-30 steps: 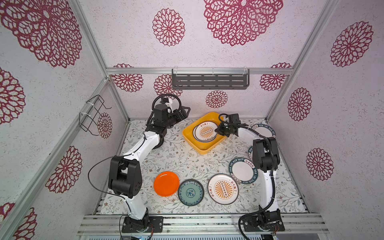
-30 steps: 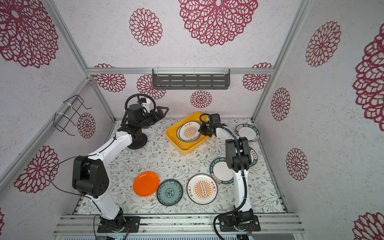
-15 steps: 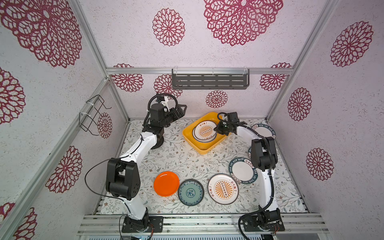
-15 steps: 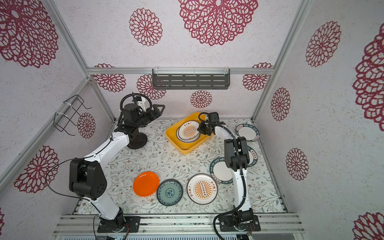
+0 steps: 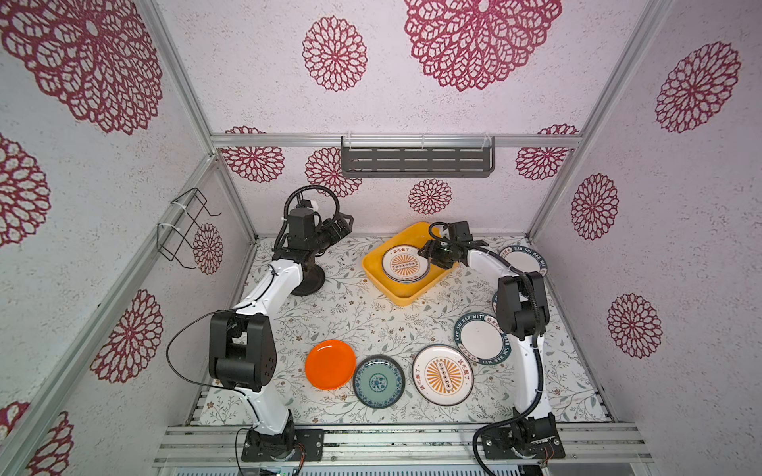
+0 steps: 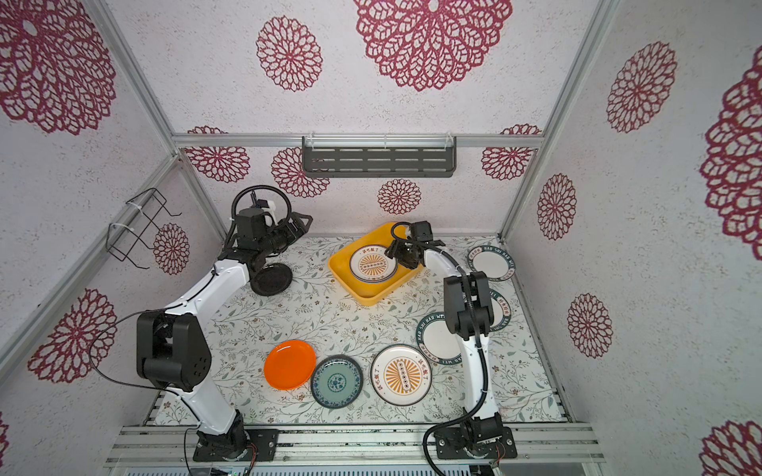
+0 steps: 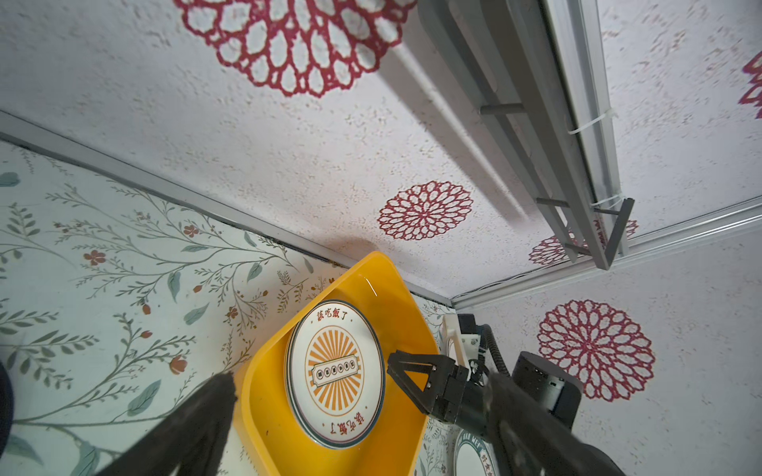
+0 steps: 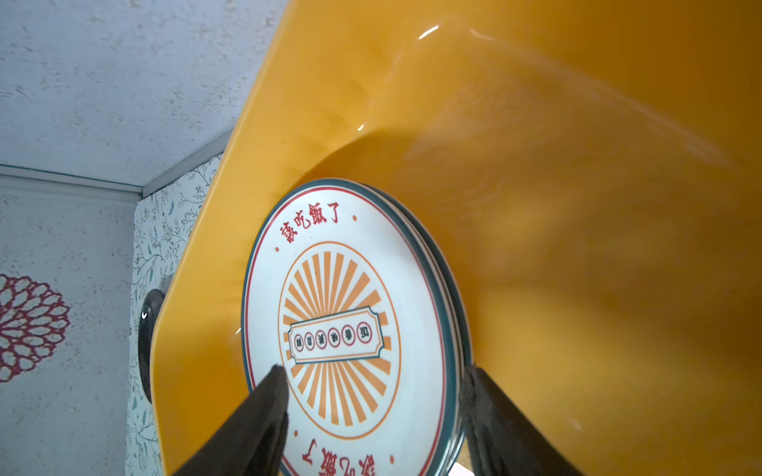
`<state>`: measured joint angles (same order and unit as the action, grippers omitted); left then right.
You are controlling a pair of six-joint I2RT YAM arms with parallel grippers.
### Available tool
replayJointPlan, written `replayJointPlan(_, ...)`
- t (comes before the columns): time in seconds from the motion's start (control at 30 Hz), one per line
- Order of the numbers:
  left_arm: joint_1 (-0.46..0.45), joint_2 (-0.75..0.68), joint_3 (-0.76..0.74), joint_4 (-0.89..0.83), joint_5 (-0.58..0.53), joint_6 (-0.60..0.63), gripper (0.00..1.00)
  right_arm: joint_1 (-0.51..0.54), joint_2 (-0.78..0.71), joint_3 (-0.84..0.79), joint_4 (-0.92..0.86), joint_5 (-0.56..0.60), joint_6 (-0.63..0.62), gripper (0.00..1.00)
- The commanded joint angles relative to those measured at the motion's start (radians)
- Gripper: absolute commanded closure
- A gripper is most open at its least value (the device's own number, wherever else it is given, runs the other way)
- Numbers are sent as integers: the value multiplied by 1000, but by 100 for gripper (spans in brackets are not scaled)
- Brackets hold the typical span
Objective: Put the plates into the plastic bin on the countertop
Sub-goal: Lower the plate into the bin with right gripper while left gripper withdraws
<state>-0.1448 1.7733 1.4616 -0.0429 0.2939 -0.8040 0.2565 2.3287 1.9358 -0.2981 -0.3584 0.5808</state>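
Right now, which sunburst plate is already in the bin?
The back sunburst plate, lying inside the yellow bin. The front sunburst plate lies on the countertop beside the teal plate.

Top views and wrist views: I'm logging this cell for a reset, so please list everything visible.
plastic bin: one, yellow, back middle of the countertop
sunburst plates: two, white-orange, one atop a stack in the bin, one at front
lettered-rim plates: three, white, dark rims, right side, one partly behind the right arm
orange plate: one, front
teal plate: one, front, beside it
black plate: one, back left, below the left arm
shelf: one, grey, back wall
wire rack: one, black, left wall
left claw: open, raised, back left
right claw: open, at the binned plate's rim
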Motion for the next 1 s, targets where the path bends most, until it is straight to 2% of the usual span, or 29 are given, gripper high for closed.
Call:
replayJointPlan(0.0, 15, -6, -23, -55, -20, 44, 3, 1, -42, 49, -31, 46, -34, 27)
replayJointPlan(0.17, 44, -65, -73, -139, -58, 59, 3, 19, -91, 59, -26, 94, -62, 19)
replayJointPlan(0.4, 77, -180, -244, -128, -73, -23, 3, 69, -158, 43, -9, 86, -86, 11)
replayJointPlan(0.43, 77, -193, -261, -129, -62, -23, 3, 77, -171, 31, -10, 91, -89, 2)
replayJointPlan(0.5, 77, -211, -276, -144, -32, -10, 3, 86, -202, -3, -5, 98, -85, 1)
replayJointPlan(0.63, 65, -230, -279, -199, 21, 46, 3, 93, -305, -150, 46, 125, -42, 1)
replayJointPlan(0.7, 49, -233, -274, -213, 40, 82, 3, 96, -376, -267, 91, 175, -19, 1)
replayJointPlan(0.83, -12, -208, -218, -259, 43, 177, 3, 99, -534, -513, 157, 285, 52, 1)
replayJointPlan(0.97, -87, -161, -154, -280, 54, 231, 3, 113, -677, -681, 159, 350, 90, 1)
